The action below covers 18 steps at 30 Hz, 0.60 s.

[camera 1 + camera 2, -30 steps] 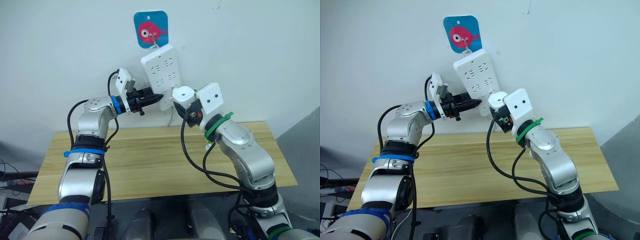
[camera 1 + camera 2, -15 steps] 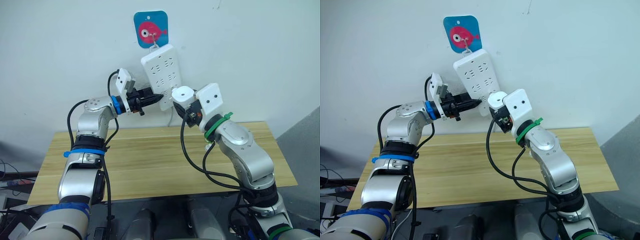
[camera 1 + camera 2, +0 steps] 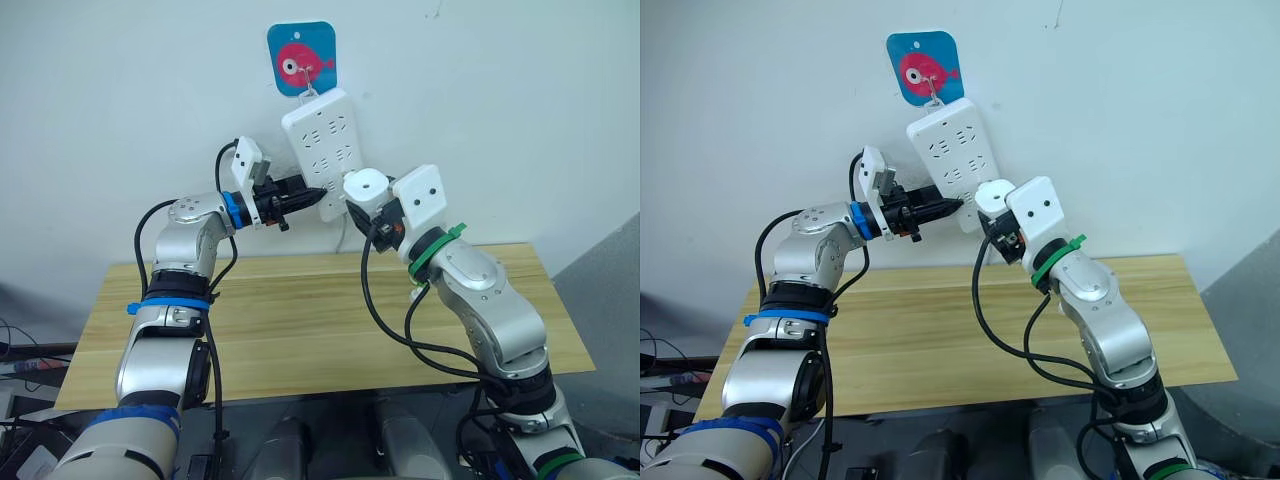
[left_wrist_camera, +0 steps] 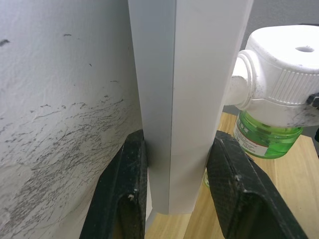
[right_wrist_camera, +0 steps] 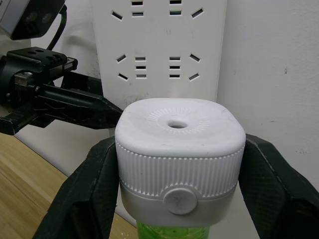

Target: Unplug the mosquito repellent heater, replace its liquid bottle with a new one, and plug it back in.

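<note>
The white power strip (image 3: 322,150) hangs tilted on the wall from a hook on a blue card with a pink fish (image 3: 301,58), above the back edge of the wooden surface (image 3: 300,320). The left tool (image 3: 308,198) reaches in from the side and is clamped across the strip's lower end; in the left wrist view its two black fingers (image 4: 119,189) press against opposite faces of the strip's thin edge, and the strip's lower end reaches down between them, past their tips.

The right tool (image 5: 177,184) is closed on the mosquito repellent heater (image 5: 179,157), one black finger on each side of its ribbed white body. The heater is held up in the air just beside the strip's lower right part, with its round vent hole facing the wrist camera and a small round button on its front. Its prongs cannot be seen, so whether it touches the strip's sockets cannot be told. Beneath the heater, a green liquid bottle (image 4: 264,139) is fitted; in the right wrist view only a sliver of green shows, cut off at the frame edge.
</note>
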Available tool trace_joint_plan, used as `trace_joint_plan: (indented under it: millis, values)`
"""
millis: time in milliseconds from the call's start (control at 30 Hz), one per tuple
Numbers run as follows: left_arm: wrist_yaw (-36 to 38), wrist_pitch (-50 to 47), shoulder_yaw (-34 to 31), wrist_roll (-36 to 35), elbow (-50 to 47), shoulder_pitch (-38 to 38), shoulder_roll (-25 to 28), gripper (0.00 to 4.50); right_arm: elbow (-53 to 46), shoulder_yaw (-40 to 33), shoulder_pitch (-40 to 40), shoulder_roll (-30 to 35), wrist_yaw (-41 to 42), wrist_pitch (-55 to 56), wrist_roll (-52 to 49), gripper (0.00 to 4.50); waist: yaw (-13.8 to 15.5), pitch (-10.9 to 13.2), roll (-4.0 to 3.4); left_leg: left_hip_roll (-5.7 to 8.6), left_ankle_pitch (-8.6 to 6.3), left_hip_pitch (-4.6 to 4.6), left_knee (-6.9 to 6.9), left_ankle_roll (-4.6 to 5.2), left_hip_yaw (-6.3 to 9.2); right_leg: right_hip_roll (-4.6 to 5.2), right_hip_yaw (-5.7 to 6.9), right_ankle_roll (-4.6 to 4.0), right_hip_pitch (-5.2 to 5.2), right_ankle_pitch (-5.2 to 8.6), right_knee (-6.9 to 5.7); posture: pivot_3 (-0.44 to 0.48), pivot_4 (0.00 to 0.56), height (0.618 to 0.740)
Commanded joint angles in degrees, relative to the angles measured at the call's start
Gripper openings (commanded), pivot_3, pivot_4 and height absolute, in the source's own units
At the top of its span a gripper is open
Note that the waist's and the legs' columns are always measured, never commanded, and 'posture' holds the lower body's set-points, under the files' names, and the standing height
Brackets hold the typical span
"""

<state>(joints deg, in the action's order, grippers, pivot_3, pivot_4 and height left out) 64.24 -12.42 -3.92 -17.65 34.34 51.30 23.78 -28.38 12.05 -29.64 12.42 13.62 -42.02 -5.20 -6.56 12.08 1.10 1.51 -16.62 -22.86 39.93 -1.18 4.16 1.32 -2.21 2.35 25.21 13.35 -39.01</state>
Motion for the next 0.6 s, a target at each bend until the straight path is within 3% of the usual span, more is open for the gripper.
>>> trace_joint_plan:
  millis: [33, 600]
  values:
    - [0.5, -0.2, 0.5, -0.8, -2.4, -0.1, -0.5, 1.32, -1.0, -0.4, 0.1, 0.1, -0.3, 1.1, 1.0, 2.98, 0.0, 0.0, 0.00, 0.00, 0.00, 0.00, 0.00, 0.00, 0.00, 0.00, 0.00, 0.00, 0.00, 0.00, 0.00, -0.201, 0.160, 0.740]
    - [0.4, -1.0, 0.3, -0.9, -3.4, -0.4, -0.6, 1.32, -0.6, -0.4, -0.1, -0.4, -0.7, 0.3, 1.1, 2.98, 0.0, 0.0, 0.00, -0.01, 0.00, 0.01, 0.00, 0.00, 0.00, 0.00, 0.00, 0.00, 0.00, 0.00, 0.00, -0.201, 0.162, 0.740]
